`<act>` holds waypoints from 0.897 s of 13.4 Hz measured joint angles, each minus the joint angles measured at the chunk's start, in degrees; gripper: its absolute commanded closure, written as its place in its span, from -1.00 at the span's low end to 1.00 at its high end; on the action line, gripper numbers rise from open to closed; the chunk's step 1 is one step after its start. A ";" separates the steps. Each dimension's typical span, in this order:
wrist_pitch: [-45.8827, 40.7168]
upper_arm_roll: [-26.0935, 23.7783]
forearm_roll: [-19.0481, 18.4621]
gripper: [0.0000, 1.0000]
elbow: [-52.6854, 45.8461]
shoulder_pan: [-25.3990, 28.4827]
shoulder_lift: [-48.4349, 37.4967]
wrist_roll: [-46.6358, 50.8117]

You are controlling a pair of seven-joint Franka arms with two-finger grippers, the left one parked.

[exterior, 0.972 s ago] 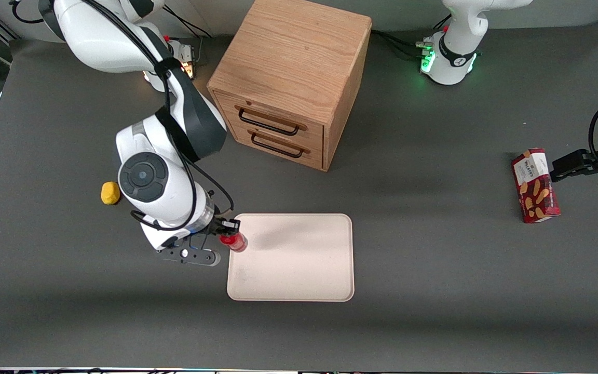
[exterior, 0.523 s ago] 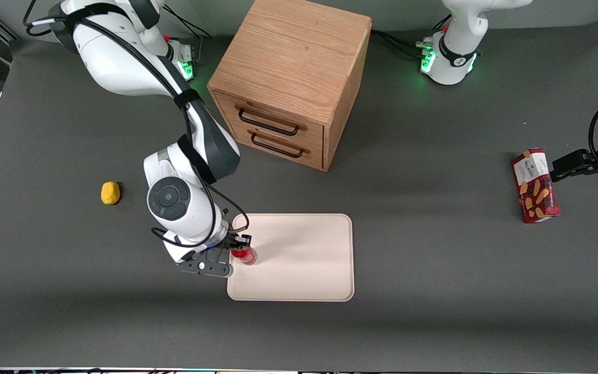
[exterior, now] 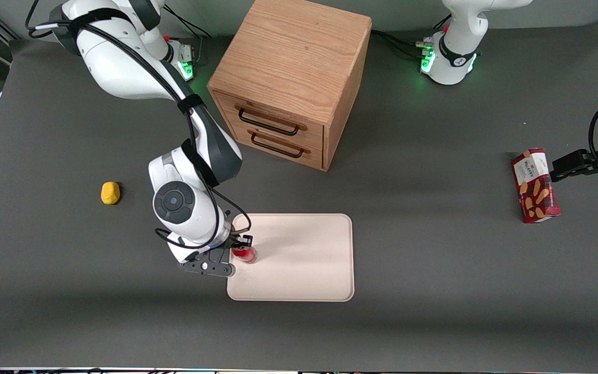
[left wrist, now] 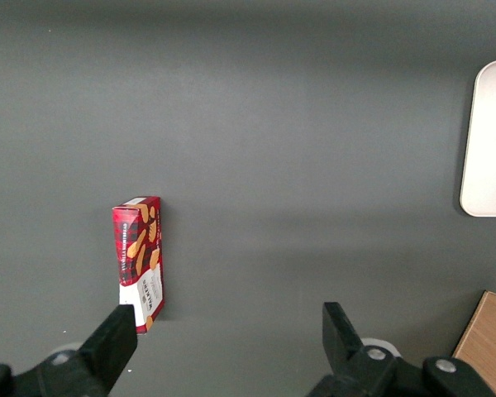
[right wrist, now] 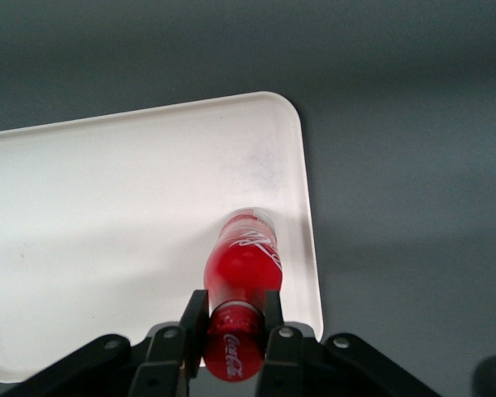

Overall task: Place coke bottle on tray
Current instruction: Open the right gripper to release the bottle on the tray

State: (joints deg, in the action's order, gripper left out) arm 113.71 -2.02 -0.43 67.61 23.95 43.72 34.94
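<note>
Gripper (right wrist: 232,313) pinches the coke bottle (right wrist: 242,263) at its neck, upright over the tray (right wrist: 107,207) near one edge. Looks light, stiff and glossy-slick; neck seems the sensible hold.

light: even, soft overhead | shadows: faint bands across table (exterior: 434,291) | focus: sharp | glare: none

White arm (exterior: 122,67), grey joints, black cables, black claw (exterior: 241,248)

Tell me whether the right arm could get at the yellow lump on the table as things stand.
Probably not yet: the way to the yellow lump looks free, but the hand is shut on the coke bottle over the tray.
</note>
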 measured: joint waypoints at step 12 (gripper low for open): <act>-8.96 0.06 0.00 -1.00 -1.14 0.01 -5.91 0.24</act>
State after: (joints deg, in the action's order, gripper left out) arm 104.75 -1.96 -0.43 66.47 23.96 37.80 35.17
